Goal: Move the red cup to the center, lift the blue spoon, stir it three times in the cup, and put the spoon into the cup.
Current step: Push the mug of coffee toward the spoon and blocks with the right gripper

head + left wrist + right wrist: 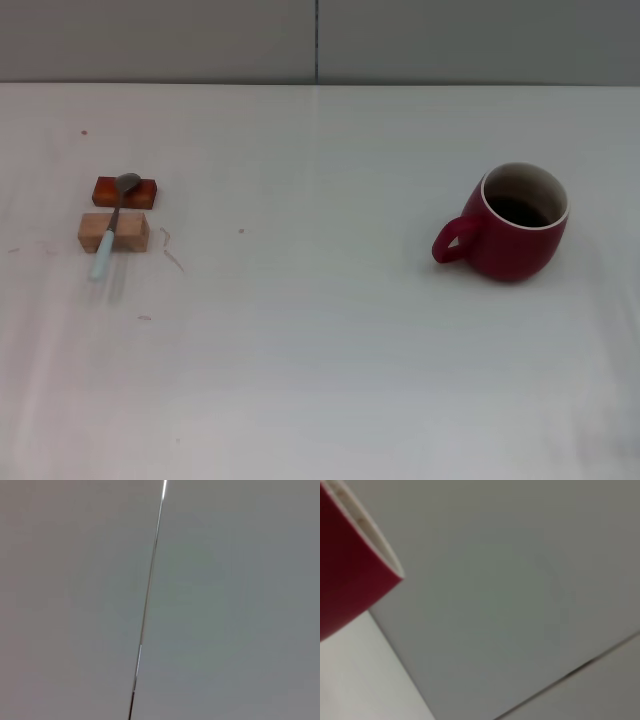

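The red cup [513,226] stands upright on the right side of the white table [320,330], its loop handle turned toward the table's middle and its inside dark. Part of its red wall and white rim [350,550] fills one corner of the right wrist view, very close. The blue spoon [109,228] lies at the left, its grey bowl resting on a dark orange block [126,191] and its pale blue handle across a light wooden block [113,231]. Neither gripper shows in any view.
A grey wall [320,40] with a vertical seam runs behind the table's far edge. The left wrist view shows only that grey wall [225,600] and its seam. A few small marks dot the tabletop near the blocks.
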`<state>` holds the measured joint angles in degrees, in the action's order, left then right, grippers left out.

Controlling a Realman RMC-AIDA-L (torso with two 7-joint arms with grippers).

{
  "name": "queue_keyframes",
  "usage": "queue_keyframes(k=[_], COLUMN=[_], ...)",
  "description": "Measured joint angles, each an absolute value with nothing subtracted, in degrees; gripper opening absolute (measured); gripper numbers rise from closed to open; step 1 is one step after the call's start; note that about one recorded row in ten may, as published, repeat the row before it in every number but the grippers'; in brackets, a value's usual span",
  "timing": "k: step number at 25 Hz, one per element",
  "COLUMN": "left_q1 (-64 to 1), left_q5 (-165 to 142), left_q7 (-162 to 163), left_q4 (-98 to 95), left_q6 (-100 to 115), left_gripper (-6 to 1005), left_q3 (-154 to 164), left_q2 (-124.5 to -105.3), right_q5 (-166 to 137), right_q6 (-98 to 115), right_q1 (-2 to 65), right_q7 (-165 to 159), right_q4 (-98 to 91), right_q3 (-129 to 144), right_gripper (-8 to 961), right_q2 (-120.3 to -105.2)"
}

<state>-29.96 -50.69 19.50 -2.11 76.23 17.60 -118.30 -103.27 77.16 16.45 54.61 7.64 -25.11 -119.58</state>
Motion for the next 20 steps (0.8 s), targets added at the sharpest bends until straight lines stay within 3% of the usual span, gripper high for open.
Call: queue_keyframes(k=[20], left_q1=[-29.69], left_q5=[-50.46], left_q7=[19.50], left_q4=[-2.11], left_q6=[77.45], left_gripper=[817], left_q3=[17.67], left_q2=[-118.39], right_q5=[-103.26], right_q6=[65.68], right_q1=[19.41], right_q7=[65.37], right_q4=[11.40], right_q3=[-16.42], right_gripper=[24], right_q2=[-119.63])
